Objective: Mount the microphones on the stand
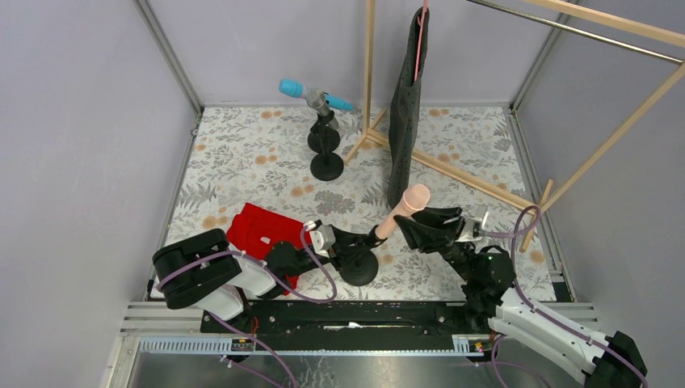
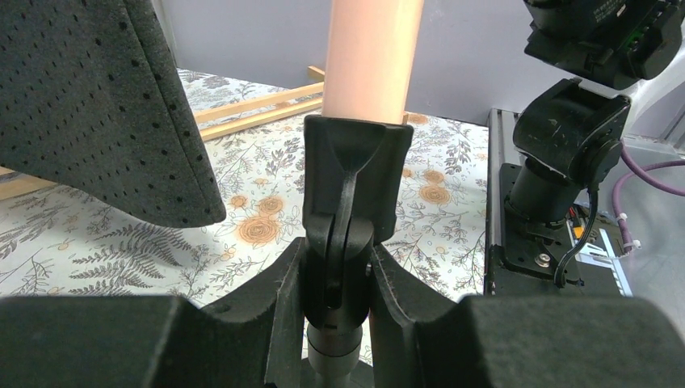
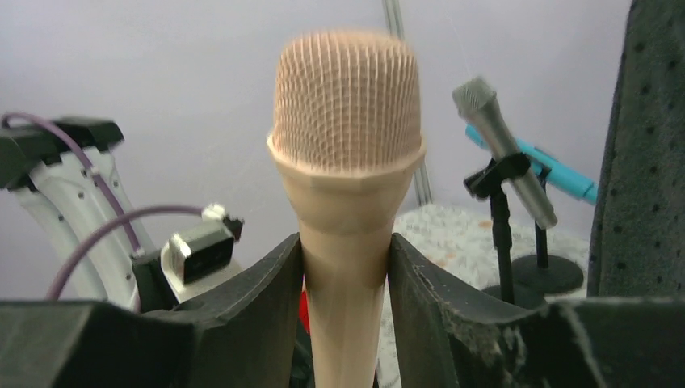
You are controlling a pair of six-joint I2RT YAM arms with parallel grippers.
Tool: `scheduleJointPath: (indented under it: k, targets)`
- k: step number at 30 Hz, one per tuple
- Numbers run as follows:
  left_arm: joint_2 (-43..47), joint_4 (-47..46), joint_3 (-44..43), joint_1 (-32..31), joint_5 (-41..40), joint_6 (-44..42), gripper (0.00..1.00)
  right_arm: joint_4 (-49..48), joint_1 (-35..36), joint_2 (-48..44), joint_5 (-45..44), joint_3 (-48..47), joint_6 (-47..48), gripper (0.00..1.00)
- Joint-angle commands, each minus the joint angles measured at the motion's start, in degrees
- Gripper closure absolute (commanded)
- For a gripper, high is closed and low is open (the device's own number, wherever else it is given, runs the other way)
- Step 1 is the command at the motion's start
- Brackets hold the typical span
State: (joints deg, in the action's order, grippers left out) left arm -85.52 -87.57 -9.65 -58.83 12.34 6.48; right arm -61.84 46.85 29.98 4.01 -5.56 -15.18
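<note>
From above, the peach-pink microphone (image 1: 405, 208) leans over the floral worktop (image 1: 242, 153), its tail in the near stand (image 1: 358, 267). The left claw (image 1: 354, 241) pinches that stand's neck, and the right claw (image 1: 413, 222) is open beside the microphone's shaft.

Left wrist: fingers (image 2: 275, 299) clamp the clip joint beneath the peach shaft.

Right wrist: pads (image 3: 266, 299) are open beside the microphone just below its mesh head.

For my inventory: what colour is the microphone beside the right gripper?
Peach-pink; the microphone shows best in the right wrist view.
</note>
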Motion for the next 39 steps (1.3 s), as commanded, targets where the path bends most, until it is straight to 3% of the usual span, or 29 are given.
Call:
scheduleJointPath:
  k: [1, 6, 8, 19, 27, 35, 39]
  targets:
    - [-3.26, -4.10, -0.57, 0.21, -0.95, 2.53, 1.00, 24.58, 2.08, -0.70, 5.39, 0.27, 1.38, 0.42]
    - [-4.18, -4.10, -1.14, 0.20, -0.48, 3.03, 1.00, 24.61, 2.10, 0.45, 5.22, -3.39, 1.80, 0.15]
    - [-4.26, -4.10, -1.16, 0.21, -0.34, 3.10, 1.00, 23.95, 2.08, 1.18, 5.14, -4.27, 1.99, 0.12]
    - [-4.57, -4.10, -0.81, 0.25, -0.52, 3.10, 1.00, 20.76, 2.08, 1.38, -0.40, -9.94, 3.90, 0.11]
    - [-4.69, -4.10, -0.89, 0.15, -0.37, 3.27, 1.00, 23.48, 2.06, 4.10, -2.33, -16.06, 8.36, 0.13]
    - [-4.22, -4.10, -0.55, 0.19, -0.54, 3.29, 1.00, 23.02, 2.10, 2.70, -8.38, -16.54, 8.41, 0.26]
    - [-4.13, -4.10, -0.48, 0.21, -0.56, 3.02, 1.00, 24.52, 2.10, 0.63, -9.98, -16.07, 8.28, 0.27]
